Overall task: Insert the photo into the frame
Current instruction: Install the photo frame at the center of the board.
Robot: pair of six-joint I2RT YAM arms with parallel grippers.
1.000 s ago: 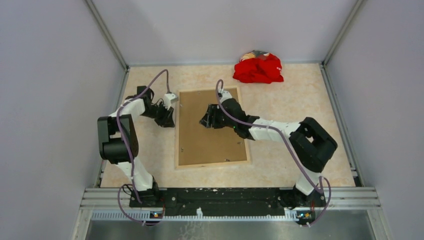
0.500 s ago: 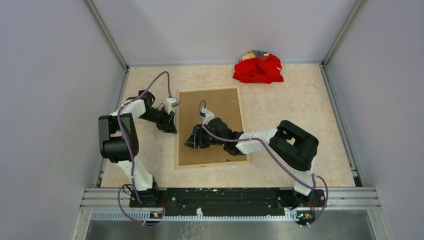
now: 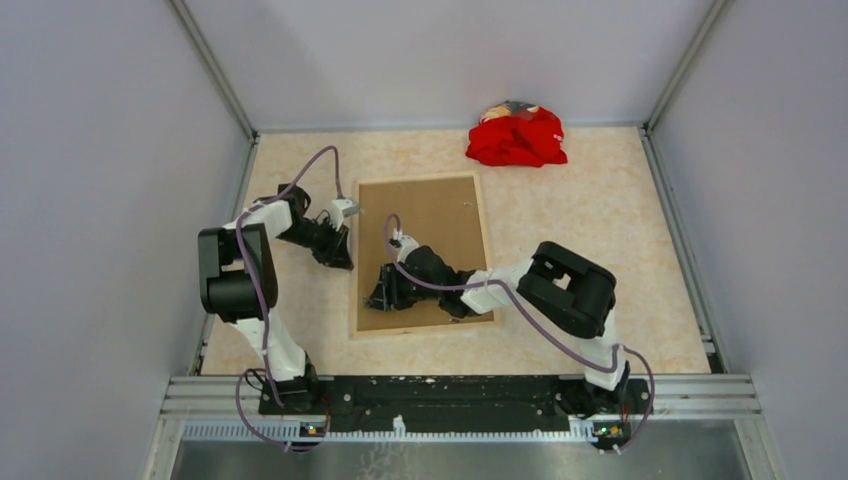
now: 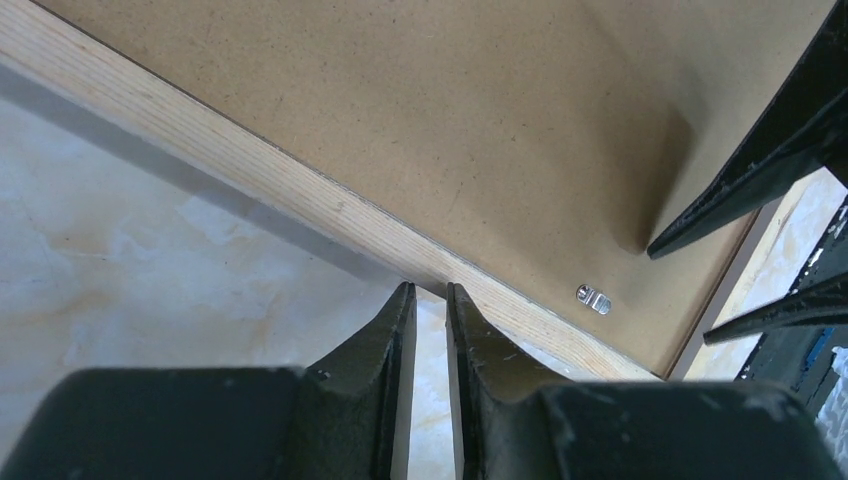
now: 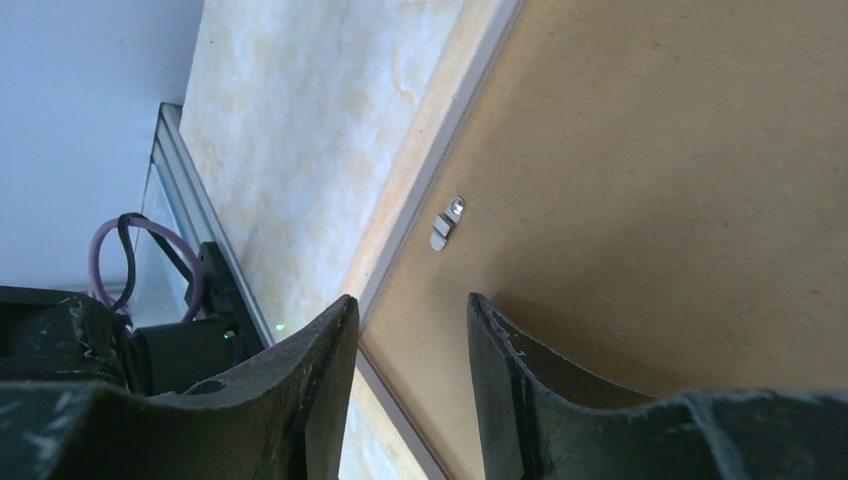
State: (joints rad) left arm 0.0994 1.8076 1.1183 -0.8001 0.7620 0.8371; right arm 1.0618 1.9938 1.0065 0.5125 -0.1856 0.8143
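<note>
The frame lies face down on the table, its light wood back up. A brown backing board fills it. The photo is hidden. My left gripper is at the frame's left rail, tips just short of the wood; its jaws stand a narrow gap apart with nothing between them. My right gripper hovers low over the board's near-left corner, open and empty, both fingers over the board near the metal clip.
A red cloth heap lies at the back of the table. A small metal turn clip sits on the board by the left rail, also visible from the left wrist as a clip. Grey walls enclose three sides.
My right gripper has swept from the middle of the board toward its near-left corner, jaws narrowing a little. My left gripper has stayed by the left rail, shifting slightly nearer.
</note>
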